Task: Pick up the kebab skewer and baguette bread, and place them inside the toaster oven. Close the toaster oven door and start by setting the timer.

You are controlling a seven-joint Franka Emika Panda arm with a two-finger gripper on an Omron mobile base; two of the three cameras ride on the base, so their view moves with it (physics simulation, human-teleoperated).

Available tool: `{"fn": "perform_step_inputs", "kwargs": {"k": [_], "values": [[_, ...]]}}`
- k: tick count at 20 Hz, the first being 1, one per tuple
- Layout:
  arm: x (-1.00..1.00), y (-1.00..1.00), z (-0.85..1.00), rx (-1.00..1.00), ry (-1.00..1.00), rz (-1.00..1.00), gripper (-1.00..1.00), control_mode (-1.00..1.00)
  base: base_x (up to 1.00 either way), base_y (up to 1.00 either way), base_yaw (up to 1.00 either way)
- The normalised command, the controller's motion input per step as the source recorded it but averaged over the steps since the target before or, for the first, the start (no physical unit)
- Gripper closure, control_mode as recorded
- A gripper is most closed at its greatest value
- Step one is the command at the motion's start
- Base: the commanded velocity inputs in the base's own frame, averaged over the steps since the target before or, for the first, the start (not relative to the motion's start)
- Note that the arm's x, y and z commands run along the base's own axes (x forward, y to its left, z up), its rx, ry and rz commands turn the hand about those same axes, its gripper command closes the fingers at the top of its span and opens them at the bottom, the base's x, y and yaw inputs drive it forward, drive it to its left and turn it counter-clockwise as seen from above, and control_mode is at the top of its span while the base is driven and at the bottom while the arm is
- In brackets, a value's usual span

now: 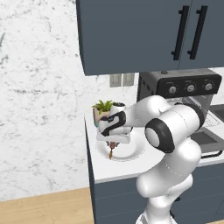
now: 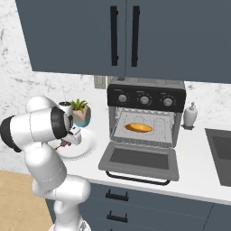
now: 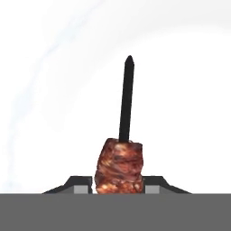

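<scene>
My gripper [image 3: 117, 186] is shut on the kebab skewer [image 3: 118, 167]. Its red-brown meat chunk sits between the fingertips [image 3: 80, 182] and the dark stick points away over the white plate [image 3: 189, 90]. In the left base view the gripper [image 1: 113, 142] is low over the plate [image 1: 133, 153], with the skewer [image 1: 111, 151] hanging under it. The baguette bread [image 2: 138, 127] lies on the wire rack inside the toaster oven [image 2: 146, 97]. The toaster oven door [image 2: 140, 161] is dropped open, flat toward the counter's front.
A small potted plant [image 2: 80, 111] stands behind the plate [image 2: 85, 148]. A soap bottle [image 2: 191, 114] is right of the oven, with a sink [image 2: 221, 153] beyond it. Upper cabinets [image 2: 122, 36] hang over the counter.
</scene>
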Motion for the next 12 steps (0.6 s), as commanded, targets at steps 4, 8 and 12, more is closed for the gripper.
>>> {"fn": "perform_step_inputs", "kwargs": {"k": [4, 8, 12], "values": [[-0.01, 0.0, -0.14, 0.0, -0.03, 0.0, 1.0, -1.0, 0.0, 0.0, 0.0], [0.0, 0.0, -0.08, 0.0, -0.11, 0.0, 1.0, -1.0, 0.0, 0.0, 0.0], [-0.01, 0.0, -0.14, 0.0, -0.18, 0.0, 1.0, -1.0, 0.0, 0.0, 0.0]]}}
